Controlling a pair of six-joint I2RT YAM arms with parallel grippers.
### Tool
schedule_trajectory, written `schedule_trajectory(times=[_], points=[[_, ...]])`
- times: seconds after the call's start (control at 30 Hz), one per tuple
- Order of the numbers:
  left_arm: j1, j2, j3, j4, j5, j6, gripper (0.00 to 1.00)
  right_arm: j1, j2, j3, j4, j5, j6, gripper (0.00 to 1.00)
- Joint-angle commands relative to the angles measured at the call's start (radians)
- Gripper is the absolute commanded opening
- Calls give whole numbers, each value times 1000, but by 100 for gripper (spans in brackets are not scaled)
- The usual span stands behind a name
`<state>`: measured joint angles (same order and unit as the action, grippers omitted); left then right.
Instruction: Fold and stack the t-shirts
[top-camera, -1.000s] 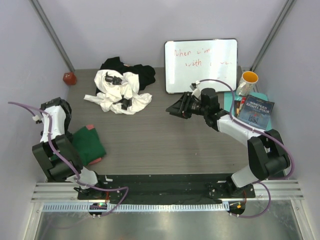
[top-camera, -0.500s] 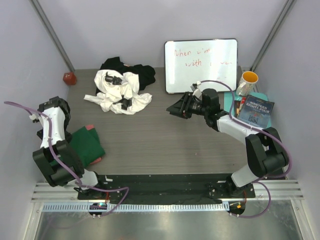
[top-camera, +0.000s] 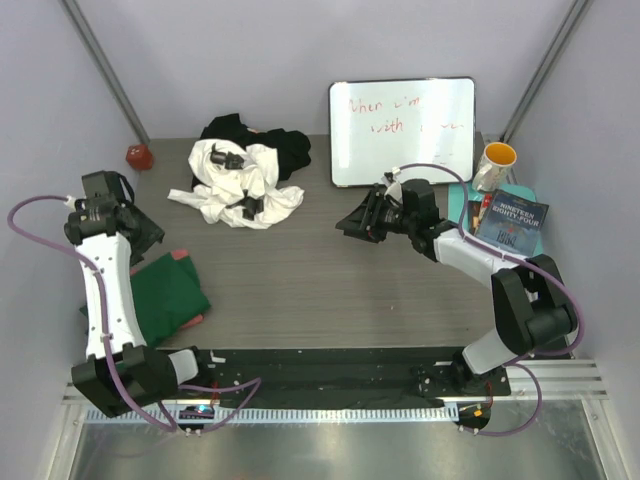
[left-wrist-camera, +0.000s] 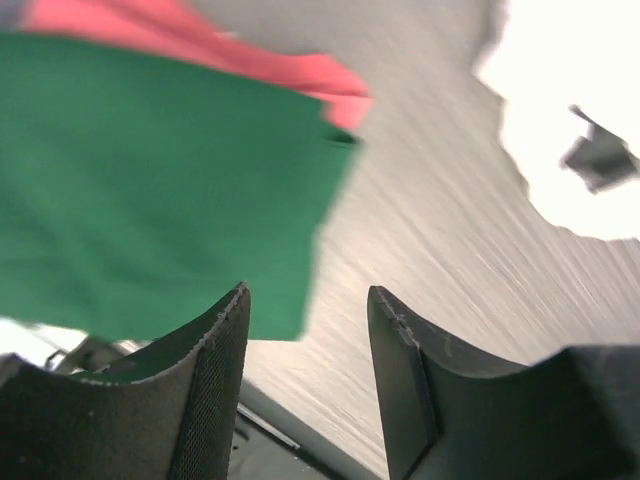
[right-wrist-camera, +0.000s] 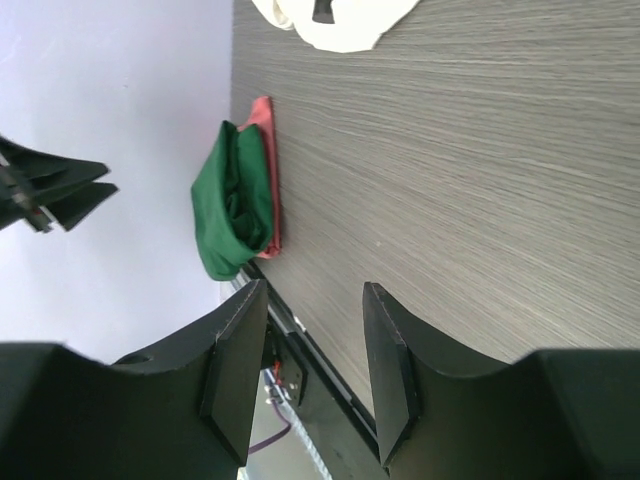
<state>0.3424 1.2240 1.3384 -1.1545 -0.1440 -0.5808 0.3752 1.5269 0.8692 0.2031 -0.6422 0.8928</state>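
Green tee (left-wrist-camera: 150, 180) beneath left pincer (left-wrist-camera: 305, 300)

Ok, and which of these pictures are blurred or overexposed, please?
Left wrist view: motion-blurred, the table grain smeared into streaks, the dark green t-shirt soft-edged, and the white t-shirt blown out to flat white. Right wrist view: sharp, wood grain crisp. Top external view: evenly lit, no strong glare, but the whiteboard writing is faint.
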Motion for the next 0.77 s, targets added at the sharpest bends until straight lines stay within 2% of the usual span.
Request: schedule_trajectory(times=[0.0, 0.1, 0.13, 0.23, 0.33, 0.43, 0.53, 0.67, 0.73], points=[[-156, 29, 5, 79, 79, 1, 50, -2, -48, 54, -105, 52, -75, 49], [-293, 115, -1, 85, 41, -16, 49, -4, -77, 37, -120, 70, -78, 49], [-331, 132, -21, 108, 46, -30, 50, -4, -85, 28, -129, 75, -80, 49], [-546, 164, -38, 225, 63, -54, 56, -4, -114, 17, -165, 93, -103, 49], [-681, 253, 1, 301, 60, -50, 57, -4, -148, 7, -230, 137, -133, 49], [-762, 354, 73, 308, 75, -31, 56, -4, -181, -21, -252, 159, -134, 49], [-805, 382, 102, 323, 84, -21, 57, -4, -209, -41, -266, 180, -134, 49], [-809, 394, 80, 372, 141, -1, 52, -4, -224, -53, -280, 191, -132, 49], [-813, 397, 81, 371, 133, -2, 56, -4, -231, -55, -286, 194, -132, 49]])
